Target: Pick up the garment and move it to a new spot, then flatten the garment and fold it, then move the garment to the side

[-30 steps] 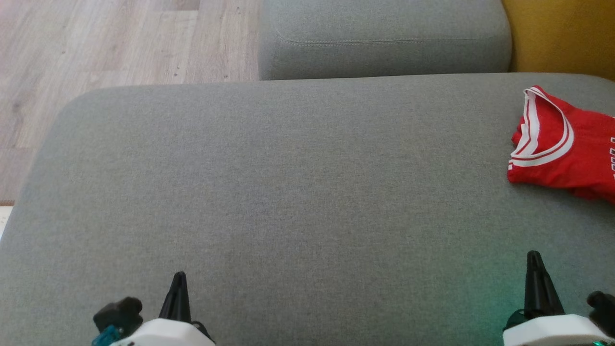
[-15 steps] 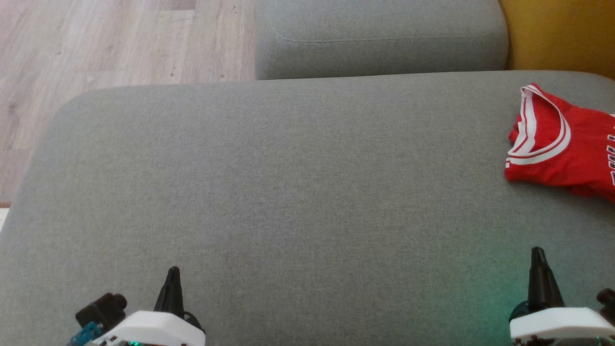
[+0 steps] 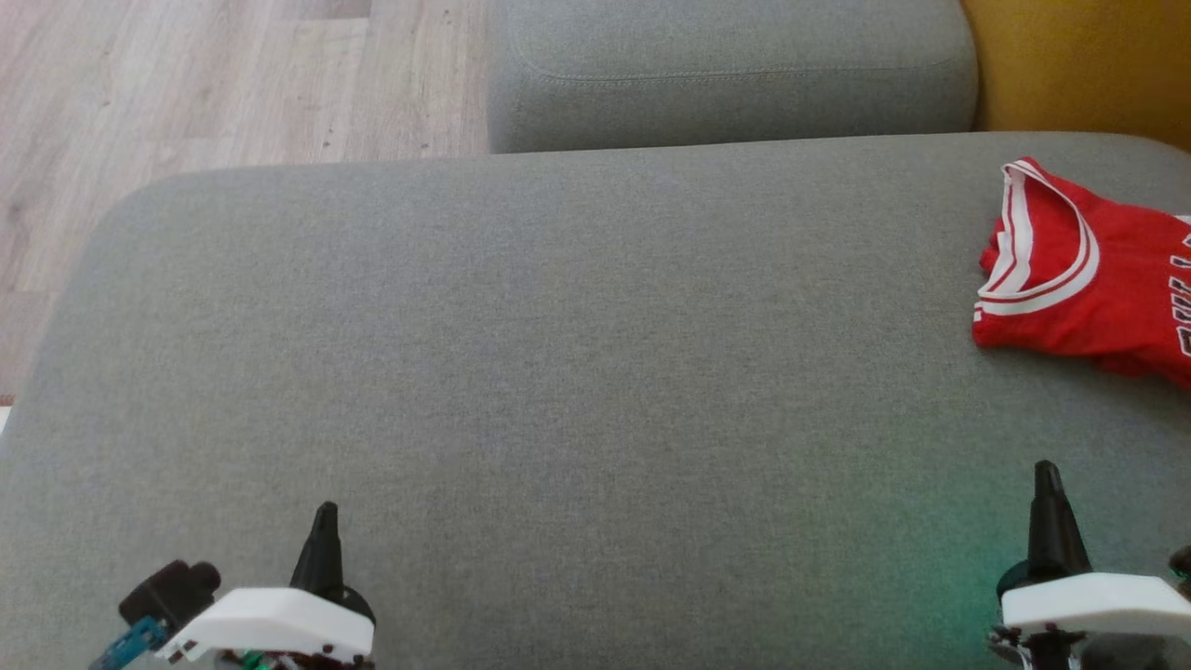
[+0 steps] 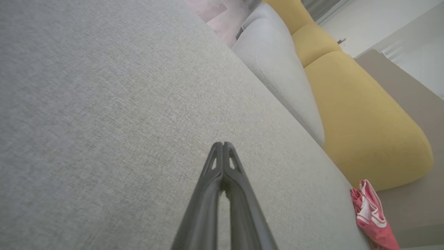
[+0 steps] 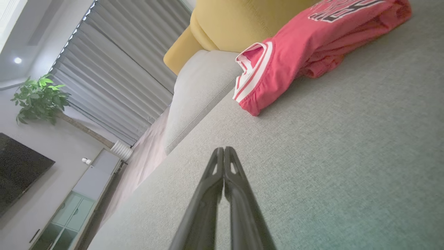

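Two dark-fingered grippers point toward 12 o'clock, jaws pressed together and empty: left gripper [image 3: 325, 517] at 7 o'clock, right gripper [image 3: 1047, 473] at 5 o'clock, low over the grey fabric sofa seat [image 3: 577, 354]. Crumpled red jersey with white-striped trim [image 3: 1103, 288] lies at 2 o'clock, well apart.

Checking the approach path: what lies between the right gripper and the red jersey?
Bare grey cushion alone separates the right gripper from the red jersey, per the head view.

garment [image 3: 1084, 274]: right part cut by frame edge | lettering partly unreadable
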Motion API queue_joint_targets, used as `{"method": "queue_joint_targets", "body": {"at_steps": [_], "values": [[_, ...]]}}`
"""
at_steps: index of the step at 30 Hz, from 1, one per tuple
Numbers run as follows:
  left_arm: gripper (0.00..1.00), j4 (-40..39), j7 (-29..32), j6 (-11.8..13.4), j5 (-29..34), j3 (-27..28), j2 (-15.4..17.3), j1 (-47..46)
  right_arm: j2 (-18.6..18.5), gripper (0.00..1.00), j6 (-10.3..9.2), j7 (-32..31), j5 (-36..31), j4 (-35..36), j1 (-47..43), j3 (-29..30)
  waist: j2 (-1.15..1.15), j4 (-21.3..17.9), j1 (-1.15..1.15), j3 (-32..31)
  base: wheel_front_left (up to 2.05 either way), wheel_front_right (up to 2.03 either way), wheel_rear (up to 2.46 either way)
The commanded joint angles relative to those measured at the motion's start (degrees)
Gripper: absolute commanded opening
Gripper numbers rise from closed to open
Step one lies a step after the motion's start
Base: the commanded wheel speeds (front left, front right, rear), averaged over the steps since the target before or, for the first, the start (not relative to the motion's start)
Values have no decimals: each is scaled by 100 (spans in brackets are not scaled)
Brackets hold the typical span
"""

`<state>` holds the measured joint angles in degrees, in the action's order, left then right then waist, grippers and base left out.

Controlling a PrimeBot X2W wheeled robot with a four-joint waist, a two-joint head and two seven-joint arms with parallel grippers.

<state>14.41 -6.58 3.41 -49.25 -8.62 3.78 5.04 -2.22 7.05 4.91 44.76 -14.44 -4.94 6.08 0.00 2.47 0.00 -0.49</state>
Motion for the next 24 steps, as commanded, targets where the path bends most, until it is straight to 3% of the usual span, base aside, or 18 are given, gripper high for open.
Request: {"method": "queue_joint_targets", "body": {"at_steps": [1,24], "values": [[0,-159,27,-90,-183,152,93,-347,-38,0,23,-47,193,166,286,-23,0,-5,0,1,0,0,0],[0,-122,389,-436,-1688,523,102,-607,-47,0,30,-426,1767,123,572,0,0,-89,0,24,0,0,0]]}}
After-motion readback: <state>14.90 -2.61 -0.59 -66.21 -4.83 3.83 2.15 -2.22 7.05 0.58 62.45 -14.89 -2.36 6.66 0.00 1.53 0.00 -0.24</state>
